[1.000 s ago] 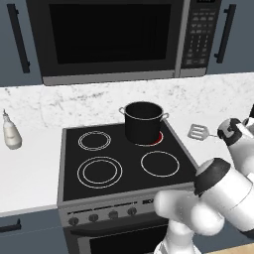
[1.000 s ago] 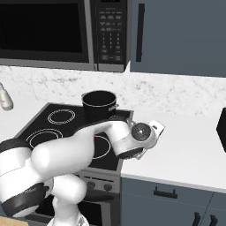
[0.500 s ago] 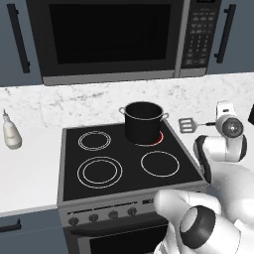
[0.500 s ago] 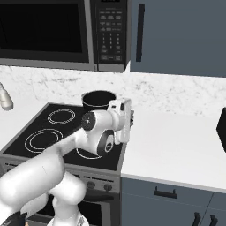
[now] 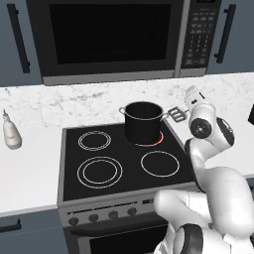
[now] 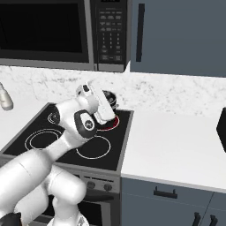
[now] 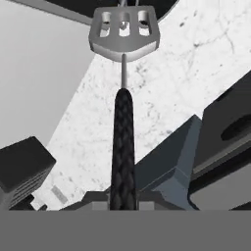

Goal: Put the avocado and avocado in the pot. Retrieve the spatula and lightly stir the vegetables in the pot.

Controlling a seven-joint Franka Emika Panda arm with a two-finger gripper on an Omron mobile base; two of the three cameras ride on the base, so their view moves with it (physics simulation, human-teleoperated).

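Looking along your gripper in the hand view, you see the spatula running straight out from between the fingers: its dark braided handle rises from the bottom middle, narrows to a thin metal neck, and ends in a slotted grey blade at the far end. The fingertips themselves show just above the grey band, and the handle sits between them, so you are clamped on it. In the left base view the blade hangs in the air just right of the pot, close to its right loop handle, with your hand just beyond it on the right. The pot stands upright on the stove's back right burner, whose ring glows red at its foot. From the right base view your forearm covers most of the pot, leaving a dark sliver of rim. A pale bottle stands on the counter well off to the pot's far side. You cannot tell whether the pot holds anything.
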